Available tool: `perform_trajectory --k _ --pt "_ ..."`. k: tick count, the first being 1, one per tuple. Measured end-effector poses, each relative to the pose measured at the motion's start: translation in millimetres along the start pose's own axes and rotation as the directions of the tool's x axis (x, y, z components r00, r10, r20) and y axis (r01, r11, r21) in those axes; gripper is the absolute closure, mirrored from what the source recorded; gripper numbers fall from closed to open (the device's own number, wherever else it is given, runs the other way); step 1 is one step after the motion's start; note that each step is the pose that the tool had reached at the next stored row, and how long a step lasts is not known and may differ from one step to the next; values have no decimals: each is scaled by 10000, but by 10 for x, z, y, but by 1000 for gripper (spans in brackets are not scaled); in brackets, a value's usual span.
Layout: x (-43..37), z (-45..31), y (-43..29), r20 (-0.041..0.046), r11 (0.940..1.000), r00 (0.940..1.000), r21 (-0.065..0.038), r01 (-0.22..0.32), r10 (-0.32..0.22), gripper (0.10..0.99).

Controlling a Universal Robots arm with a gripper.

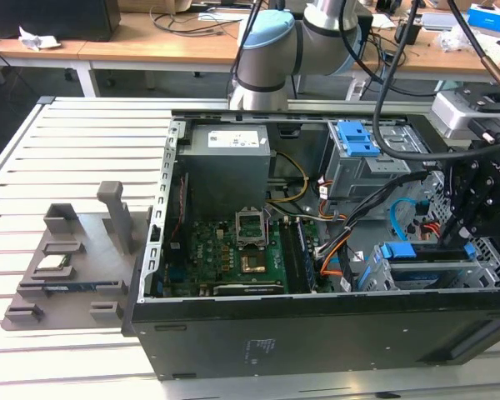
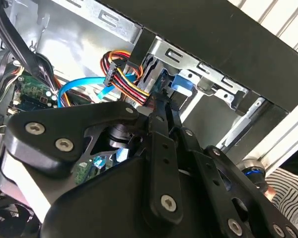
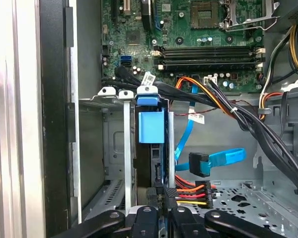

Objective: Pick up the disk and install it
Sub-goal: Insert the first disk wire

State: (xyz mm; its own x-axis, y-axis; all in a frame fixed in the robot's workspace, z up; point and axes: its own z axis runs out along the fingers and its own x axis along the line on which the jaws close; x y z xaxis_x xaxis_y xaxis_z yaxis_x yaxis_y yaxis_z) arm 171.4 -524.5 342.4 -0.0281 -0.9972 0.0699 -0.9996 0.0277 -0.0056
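The gripper (image 3: 161,210) has its jaws closed on the rear edge of the disk (image 3: 151,148), which stands on edge in the drive cage (image 3: 107,148), its blue bracket topmost. An empty slot lies open at its nine o'clock; cables (image 3: 223,106) crowd three o'clock, the motherboard (image 3: 198,29) beyond

**Three cameras on one open computer case**

The exterior view looks down from high up at the whole open computer case (image 1: 317,275). Both wrist views sit close inside it (over the hand's black linkage), sharing the blue-tabbed drive bay (image 3: 151,124) and blue cable (image 2: 79,87).
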Motion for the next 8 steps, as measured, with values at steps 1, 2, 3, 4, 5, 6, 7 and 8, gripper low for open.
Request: perform_trajectory --k 1,2,3,4,5,6,7,8 --pt "-4 36 -1 -4 9999 9999 -10 -166 166 918" --pt "-5 66 -2 -13 9992 9992 -26 -394 394 918" --pt "-5 70 -2 -17 9992 9992 -28 -395 395 918" --pt "-6 75 -1 -11 9992 9992 -29 -396 396 910" --pt "-6 74 -2 -14 9992 9992 -27 -396 396 847" --pt "-5 71 -1 -20 9992 9992 -26 -396 396 847" --pt "-5 60 -2 -23 9992 9992 -26 -396 396 847" --pt "-6 44 -2 -21 9992 9992 -26 -396 395 847"
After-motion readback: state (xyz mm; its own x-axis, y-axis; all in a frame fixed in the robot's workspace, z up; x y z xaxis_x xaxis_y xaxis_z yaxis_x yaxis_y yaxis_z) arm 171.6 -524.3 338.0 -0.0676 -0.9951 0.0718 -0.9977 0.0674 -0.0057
